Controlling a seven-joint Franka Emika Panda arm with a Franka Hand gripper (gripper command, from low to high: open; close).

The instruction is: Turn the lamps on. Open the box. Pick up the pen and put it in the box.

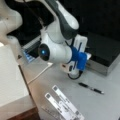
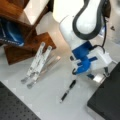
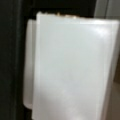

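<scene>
on the grey table, one pen lies loose beside a closed box

at a front view's left stands a pale blocky surface (image 1: 10, 75), smooth and matte, with a thin white cable (image 1: 40, 73) running across the grey table (image 1: 100, 105) beside it. near a front view's bottom lie two flat white strips (image 1: 63, 101), long and narrow, each with small black squares at the end; in a front view they show as two slim strips (image 2: 37, 62) lying side by side next to a brown wooden stand (image 2: 27, 42).

in the middle the glossy white arm (image 1: 57, 27) bends down, rounded and smooth, with a black band and a blue plastic mount at the wrist. the gripper (image 1: 75, 67) hangs low at the front edge of the box, its tip (image 2: 105, 71) just beside the silvery side; the jaws stand wide open. the wrist view is filled by one flat, pale, rectangular surface (image 3: 72, 70) against dark.

further right, one slim black pen (image 1: 91, 88) with a silvery middle lies flat on the table, apart from the gripper; in a front view it lies slanted (image 2: 68, 91) below the blue mount.

at the right sits one box (image 1: 105, 50), large and flat, matte black lid down, silvery-grey sides; its dark corner shows too (image 2: 107, 100).
</scene>
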